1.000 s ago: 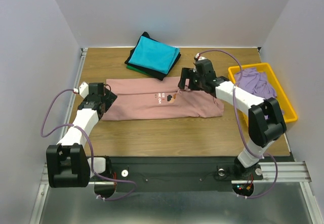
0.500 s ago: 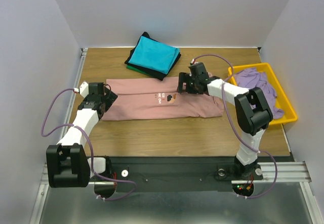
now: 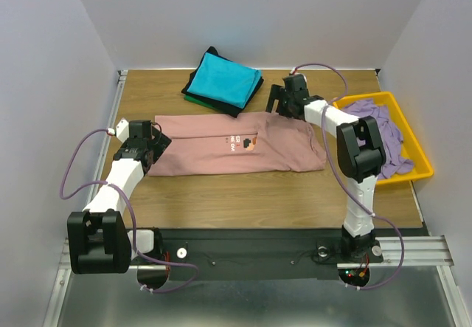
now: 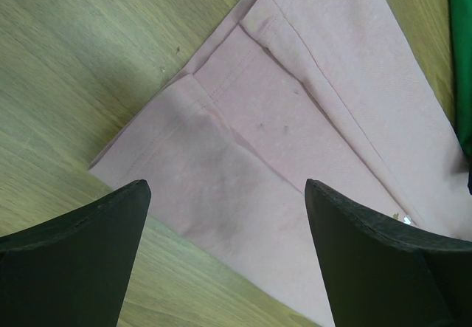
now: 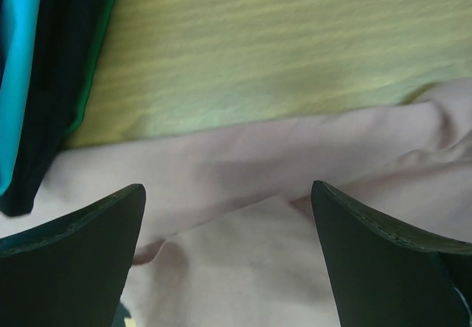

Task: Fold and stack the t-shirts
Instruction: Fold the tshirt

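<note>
Top cam gives the layout: pink tee (image 3: 214,153) lies flat mid-table (image 3: 221,194), folded to a long band. Turquoise tee (image 3: 221,78) tops black tee (image 3: 234,109) and green tee (image 3: 195,100). Lavender tee (image 3: 376,124) sits crumpled in yellow tray (image 3: 424,166).

Wrist cams add detail. My L gripper (image 4: 225,194) is spread wide over the pink corner w/ stitched hems. My R gripper (image 5: 228,194) is likewise agape over the far edge, beside the stack.

Chest print (image 3: 247,143) is brown and blocky; lettering unreadable.

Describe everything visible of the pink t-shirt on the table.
The dusty-pink cloth t-shirt lies flat on the wooden table, folded into a long band, brown chest print facing up. Hems show at its left end. The open left hand hangs over that end, the open right hand over its far edge.
</note>
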